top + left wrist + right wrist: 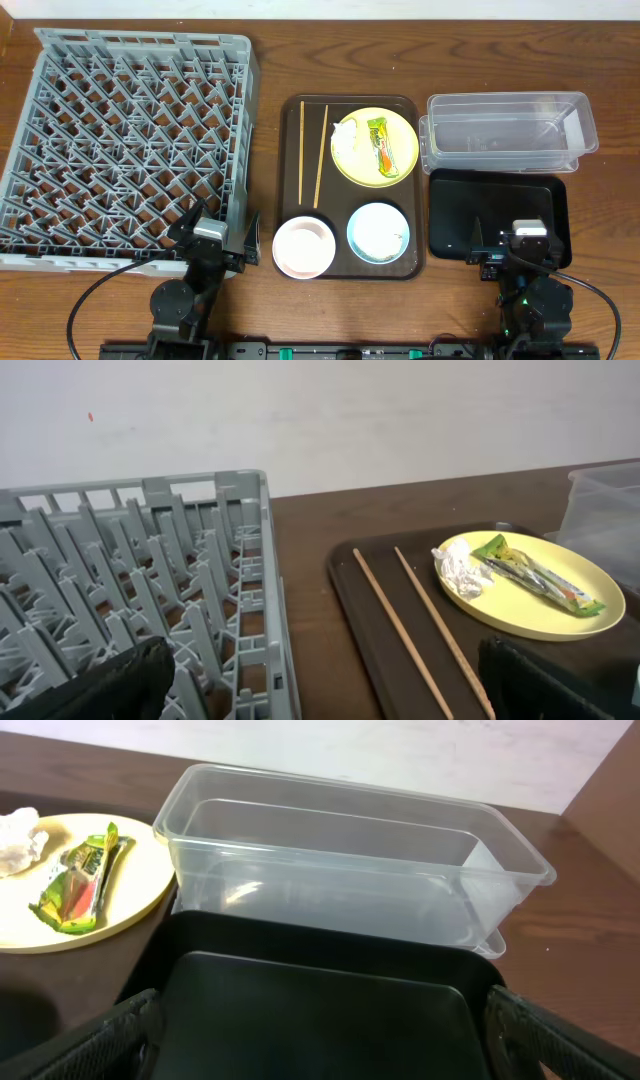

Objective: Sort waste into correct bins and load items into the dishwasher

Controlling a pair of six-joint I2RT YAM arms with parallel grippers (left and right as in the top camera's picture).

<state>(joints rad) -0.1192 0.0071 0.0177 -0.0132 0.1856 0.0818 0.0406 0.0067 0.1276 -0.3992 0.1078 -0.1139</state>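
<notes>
The grey dish rack point(130, 140) fills the left of the table. A yellow plate point(372, 146) on the brown tray holds a crumpled white tissue point(345, 135) and a green-and-orange wrapper point(380, 145). Chopsticks point(312, 155) lie on the tray's left side. A pinkish-white bowl point(303, 246) and a light blue bowl point(378, 232) sit at the tray's front. The clear tub point(510, 130) stands behind the black tray point(495, 215). My left gripper point(215, 240) is open and empty at the rack's front right corner. My right gripper point(515, 252) is open and empty over the black tray's front edge.
The brown serving tray point(290, 180) lies between the rack and the bins. A pale wall rises behind the table in the wrist views. Bare wood shows between rack and serving tray point(300, 580).
</notes>
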